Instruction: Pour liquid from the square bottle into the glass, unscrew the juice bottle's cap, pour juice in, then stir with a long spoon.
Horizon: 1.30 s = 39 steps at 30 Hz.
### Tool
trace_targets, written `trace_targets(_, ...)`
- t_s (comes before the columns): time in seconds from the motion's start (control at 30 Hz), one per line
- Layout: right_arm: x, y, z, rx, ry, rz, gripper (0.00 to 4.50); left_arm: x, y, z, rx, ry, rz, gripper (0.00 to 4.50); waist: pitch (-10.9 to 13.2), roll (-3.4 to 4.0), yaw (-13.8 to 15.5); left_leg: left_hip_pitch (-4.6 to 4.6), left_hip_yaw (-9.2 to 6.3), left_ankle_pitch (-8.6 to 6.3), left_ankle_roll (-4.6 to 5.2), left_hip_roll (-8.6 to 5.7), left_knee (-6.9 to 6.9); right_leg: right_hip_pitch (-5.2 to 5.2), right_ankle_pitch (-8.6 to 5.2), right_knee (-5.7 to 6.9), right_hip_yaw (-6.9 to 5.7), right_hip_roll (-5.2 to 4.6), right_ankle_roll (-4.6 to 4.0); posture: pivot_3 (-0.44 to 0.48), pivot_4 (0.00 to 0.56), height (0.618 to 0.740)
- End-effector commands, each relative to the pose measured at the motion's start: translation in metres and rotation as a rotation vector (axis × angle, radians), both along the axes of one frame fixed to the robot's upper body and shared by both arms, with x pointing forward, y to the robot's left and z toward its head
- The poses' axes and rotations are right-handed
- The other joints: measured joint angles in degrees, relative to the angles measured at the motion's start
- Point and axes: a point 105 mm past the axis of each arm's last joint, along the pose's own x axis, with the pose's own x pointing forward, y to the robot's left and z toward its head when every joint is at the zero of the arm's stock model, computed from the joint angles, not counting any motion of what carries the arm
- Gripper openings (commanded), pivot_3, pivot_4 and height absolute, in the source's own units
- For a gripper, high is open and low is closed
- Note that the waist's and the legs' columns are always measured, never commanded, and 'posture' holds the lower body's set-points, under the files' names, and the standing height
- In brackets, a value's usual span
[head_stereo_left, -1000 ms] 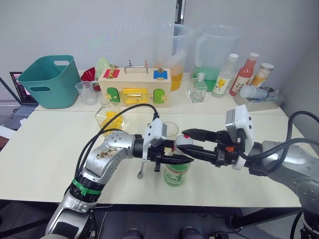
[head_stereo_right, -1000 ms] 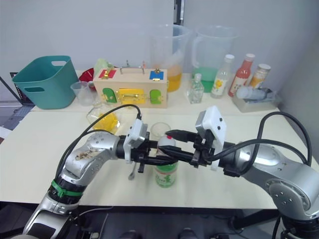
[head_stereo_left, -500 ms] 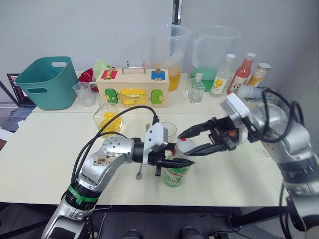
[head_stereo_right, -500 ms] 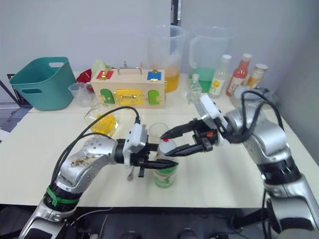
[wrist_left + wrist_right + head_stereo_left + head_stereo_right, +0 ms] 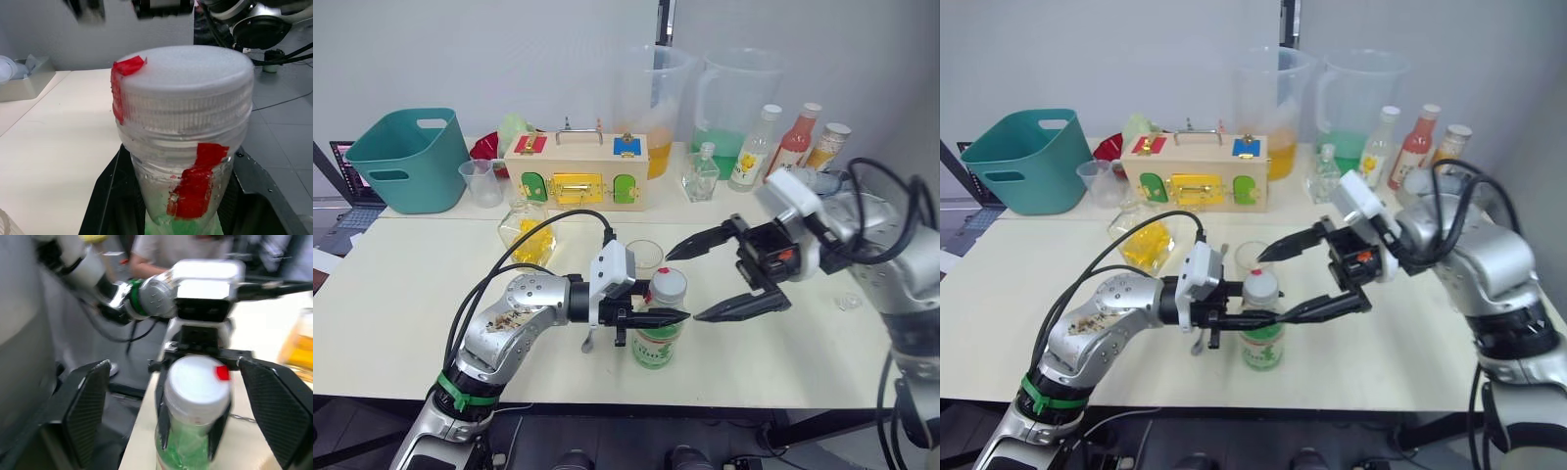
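Observation:
The juice bottle (image 5: 657, 338) stands upright near the table's front edge, with its white cap (image 5: 668, 285) on and a red mark on top. My left gripper (image 5: 658, 317) is shut on the bottle just under the cap. My right gripper (image 5: 685, 286) hangs wide open to the right of the cap, one finger above and one below cap level, touching nothing. The glass (image 5: 647, 257) stands just behind the bottle. The square bottle (image 5: 527, 235) with yellow liquid sits further left. The long spoon (image 5: 588, 343) lies on the table behind my left wrist, mostly hidden.
A teal basket (image 5: 401, 157), a small beaker (image 5: 481, 181), a wooden latch box (image 5: 578, 171), two big pitchers (image 5: 739, 98), a small stoppered bottle (image 5: 702, 176) and several bottles (image 5: 793, 142) line the back. A grey tray (image 5: 822, 196) sits back right.
My right gripper has come off the cap, drawn back to the right and opened much wider. My left gripper keeps holding the juice bottle in the same place.

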Motion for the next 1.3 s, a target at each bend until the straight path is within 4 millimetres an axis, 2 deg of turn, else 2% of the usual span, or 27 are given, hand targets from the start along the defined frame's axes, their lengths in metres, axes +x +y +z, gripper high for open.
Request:
trace_targets(0.03,-0.014,0.008,-0.003,0.052,-0.02,-0.183,4.45,0.005,0.001,-0.009,0.035,0.028,-0.001,1.29,0.0,0.0,0.1,0.0,-0.01,0.0,0.0,0.01,-0.03,0.01,-0.01,0.0,0.0,0.01,-0.01,0.0,0.15,0.731)
trace_targets(0.2,-0.009,0.015,-0.025,0.08,-0.024,-0.465,4.45,0.01,-0.006,-0.004,0.014,0.02,-0.027,1.29,0.0,-0.01,0.1,-0.02,0.01,0.02,-0.04,-0.03,-0.01,0.01,-0.02,0.05,0.02,-0.02,-0.02,0.0,0.15,0.731)
trace_targets(0.33,-0.009,0.012,-0.031,0.143,-0.008,-0.612,4.45,0.01,-0.011,-0.002,0.002,0.027,-0.059,1.29,0.0,-0.01,0.4,-0.11,-0.01,0.03,-0.05,-0.06,0.02,0.02,-0.02,0.0,0.01,-0.04,0.0,0.0,0.15,0.731)
trace_targets(0.8,-0.01,0.021,-0.016,0.245,0.027,-0.701,4.45,0.015,-0.022,0.007,-0.001,0.006,-0.113,1.29,0.0,-0.01,0.4,-0.15,-0.02,0.03,-0.04,-0.07,0.03,0.03,-0.02,-0.07,0.0,-0.05,0.0,0.0,0.15,0.731)
trace_targets(0.9,-0.012,0.023,-0.017,0.238,0.057,-0.686,3.71,0.014,-0.021,0.006,-0.002,0.007,-0.109,1.29,0.0,-0.01,0.4,-0.16,-0.02,0.03,-0.04,-0.07,0.03,0.03,-0.02,-0.1,0.0,-0.05,0.0,0.0,0.15,0.731)
trace_targets(1.1,-0.015,0.024,-0.021,0.207,0.094,-0.652,1.7,0.015,-0.019,0.005,-0.003,0.006,-0.091,1.29,0.0,-0.01,0.3,-0.16,-0.02,0.02,-0.04,-0.06,0.02,0.03,-0.01,-0.12,0.0,-0.04,0.0,0.0,0.15,0.731)
trace_targets(1.3,-0.014,0.022,-0.035,0.133,0.08,-0.548,1.69,0.016,-0.013,0.002,0.009,-0.009,-0.048,1.29,0.0,-0.01,0.2,-0.16,-0.02,0.02,-0.02,-0.05,0.01,0.09,0.0,-0.27,-0.01,-0.04,0.02,0.0,0.15,0.731)
